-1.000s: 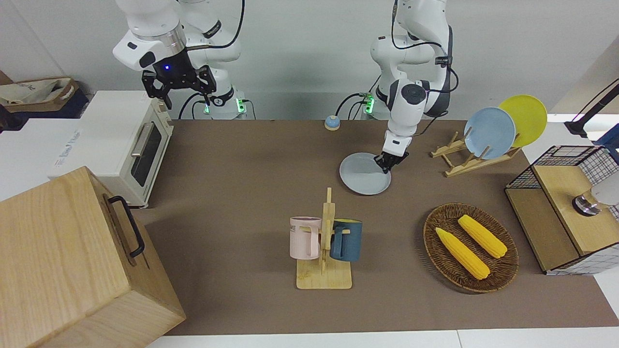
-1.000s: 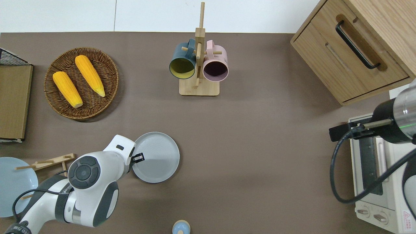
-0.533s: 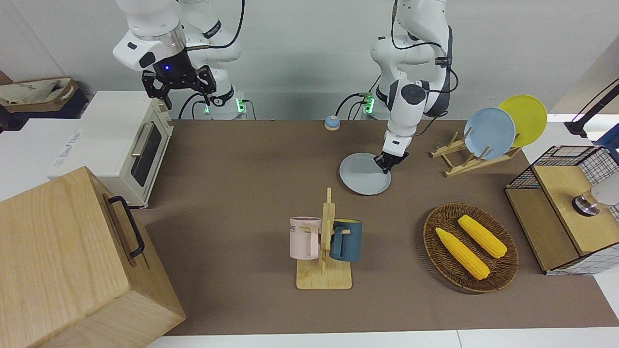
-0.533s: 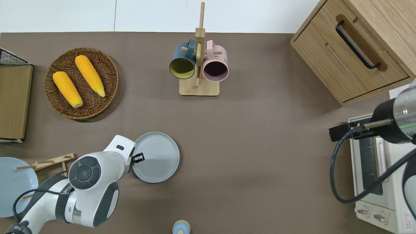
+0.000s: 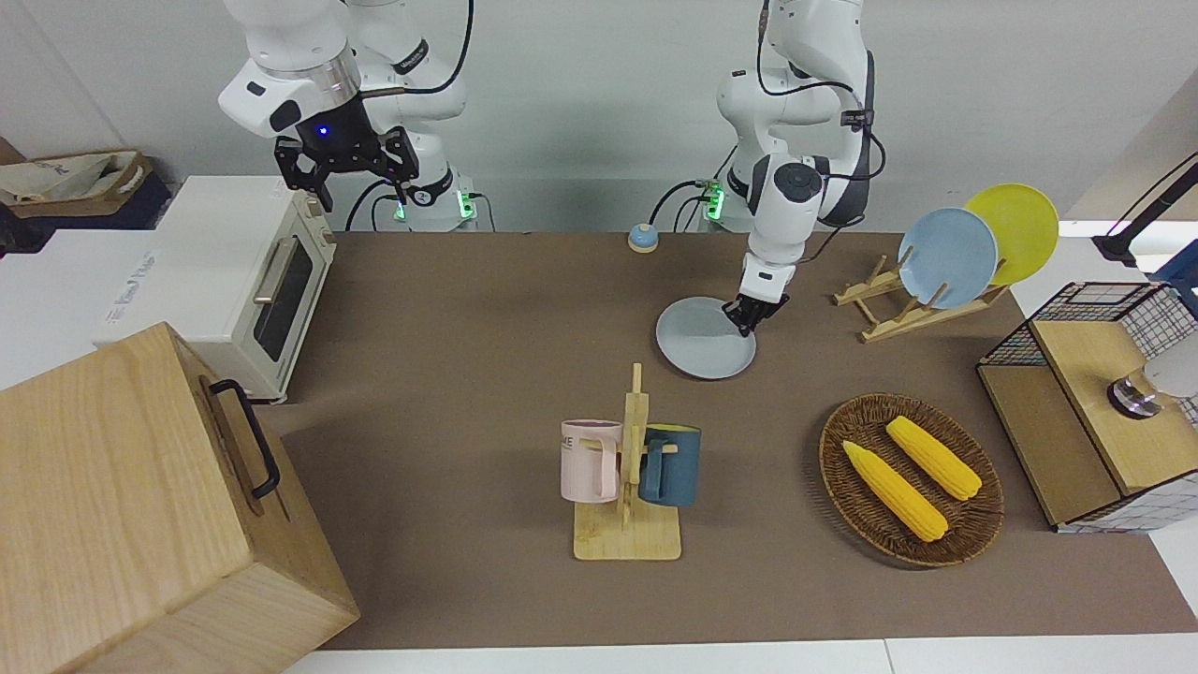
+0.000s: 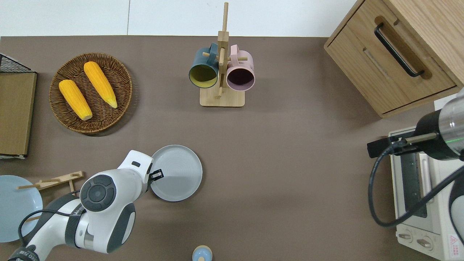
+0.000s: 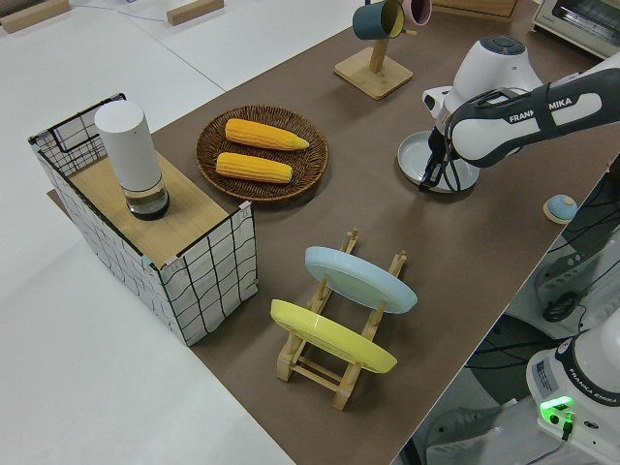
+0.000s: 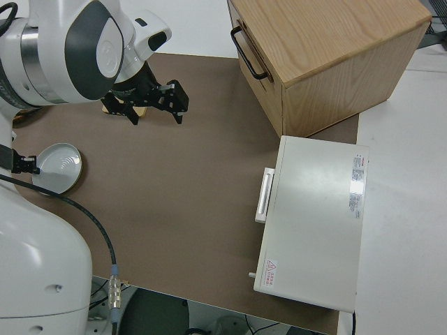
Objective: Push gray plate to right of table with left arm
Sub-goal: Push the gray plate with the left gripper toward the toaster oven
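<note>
The gray plate [image 5: 705,339] [image 6: 177,173] lies flat on the brown table [image 5: 468,318], between the mug rack and the robots. My left gripper [image 5: 748,322] [image 6: 156,175] is shut and reaches down into the plate. Its tip sits just inside the rim on the side toward the left arm's end of the table. The left side view shows the same gripper [image 7: 429,177] at the plate [image 7: 446,155]. My right gripper [image 5: 346,168] [image 8: 150,105] is open, empty and parked.
A mug rack [image 6: 222,72] with a pink and a blue mug stands farther out than the plate. A wicker basket [image 6: 90,119] holds two corn cobs. A plate rack [image 5: 898,309] holds sky-blue and yellow plates. A toaster oven [image 5: 253,281] and wooden cabinet [image 5: 140,505] fill the right arm's end.
The left gripper and the gray plate have shifted together a little toward the right arm's end of the table and slightly farther from the robots. The right arm has not moved.
</note>
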Controlling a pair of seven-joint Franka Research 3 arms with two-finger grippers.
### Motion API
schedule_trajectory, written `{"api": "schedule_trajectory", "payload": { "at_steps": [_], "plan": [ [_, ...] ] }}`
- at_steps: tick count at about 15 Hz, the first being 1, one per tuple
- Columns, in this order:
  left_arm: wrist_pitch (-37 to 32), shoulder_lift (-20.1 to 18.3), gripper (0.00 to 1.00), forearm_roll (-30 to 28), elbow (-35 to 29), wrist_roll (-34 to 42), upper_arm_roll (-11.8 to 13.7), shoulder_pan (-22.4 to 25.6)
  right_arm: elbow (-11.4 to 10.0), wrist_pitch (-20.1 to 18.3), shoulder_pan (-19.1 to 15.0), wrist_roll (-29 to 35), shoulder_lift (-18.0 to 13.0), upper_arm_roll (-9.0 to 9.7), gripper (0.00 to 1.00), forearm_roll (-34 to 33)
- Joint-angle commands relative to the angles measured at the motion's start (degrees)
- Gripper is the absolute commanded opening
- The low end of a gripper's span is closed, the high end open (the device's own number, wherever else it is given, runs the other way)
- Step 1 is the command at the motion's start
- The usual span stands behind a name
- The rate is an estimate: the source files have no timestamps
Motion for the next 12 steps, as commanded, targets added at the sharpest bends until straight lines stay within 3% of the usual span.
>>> {"api": "schedule_trajectory", "payload": {
  "at_steps": [1,12],
  "plan": [
    [2.31,5.19,0.0,1.75,2.79,-7.68,-0.06,-3.18,0.5,-0.89,-1.13,0.74,-0.17,0.88,0.983,0.25],
    [1.7,6.94,0.0,1.84,5.6,-27.19,-0.15,-16.89,0.5,-0.89,-1.13,0.74,-0.17,0.96,0.983,0.33]
  ]
}}
